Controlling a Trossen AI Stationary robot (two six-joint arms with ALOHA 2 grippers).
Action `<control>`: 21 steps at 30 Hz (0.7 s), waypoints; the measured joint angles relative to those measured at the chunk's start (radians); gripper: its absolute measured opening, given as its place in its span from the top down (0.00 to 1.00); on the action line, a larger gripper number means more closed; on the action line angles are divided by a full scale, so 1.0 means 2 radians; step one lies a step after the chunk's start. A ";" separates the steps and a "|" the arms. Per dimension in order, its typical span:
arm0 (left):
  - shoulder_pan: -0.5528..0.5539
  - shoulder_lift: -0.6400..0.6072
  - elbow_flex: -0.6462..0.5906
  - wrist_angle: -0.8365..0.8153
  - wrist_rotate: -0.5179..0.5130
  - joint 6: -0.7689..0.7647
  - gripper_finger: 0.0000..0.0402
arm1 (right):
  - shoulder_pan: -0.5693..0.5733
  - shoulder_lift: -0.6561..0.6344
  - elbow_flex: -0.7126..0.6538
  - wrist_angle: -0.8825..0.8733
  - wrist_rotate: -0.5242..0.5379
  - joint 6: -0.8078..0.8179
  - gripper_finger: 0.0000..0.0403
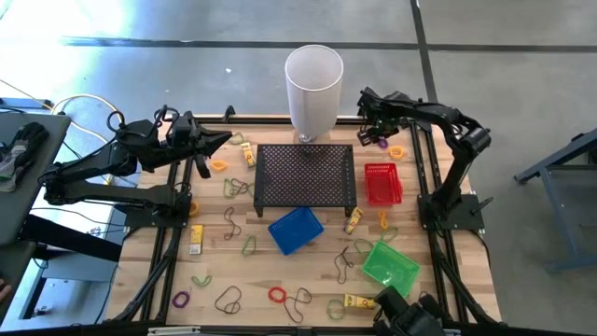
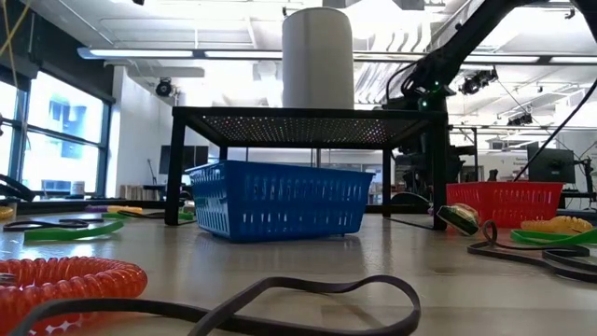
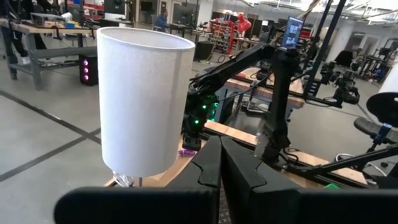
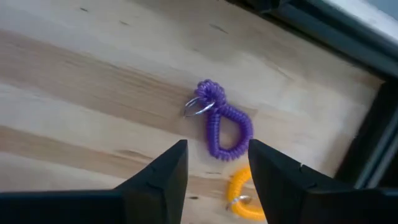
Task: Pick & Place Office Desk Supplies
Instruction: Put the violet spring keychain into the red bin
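Right hand [image 4: 214,168] partly open, hovering above purple coiled loop with metal ring [image 4: 222,124] on wooden tabletop [image 4: 93,93]. Left hand [image 3: 219,168] clenched, near tall white cylinder [image 3: 144,99].

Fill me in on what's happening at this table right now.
A two-arm robot is sorting scattered desk supplies. The right gripper hangs open at the table's far right corner, directly over a purple coil loop lying on the wood, not yet gripping it; an orange coil lies beside it. The left gripper, fingers together and empty, waits near the white cylinder. Blue, red and green baskets sit around the black mesh stand.
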 joint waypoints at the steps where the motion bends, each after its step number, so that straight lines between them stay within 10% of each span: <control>1: 0.000 0.000 0.000 0.000 0.000 0.002 1.00 | -0.002 0.003 0.000 0.001 0.003 -0.001 0.59; 21: 0.000 0.000 0.000 0.005 0.000 0.000 1.00 | -0.004 0.073 0.003 0.035 0.007 -0.025 0.52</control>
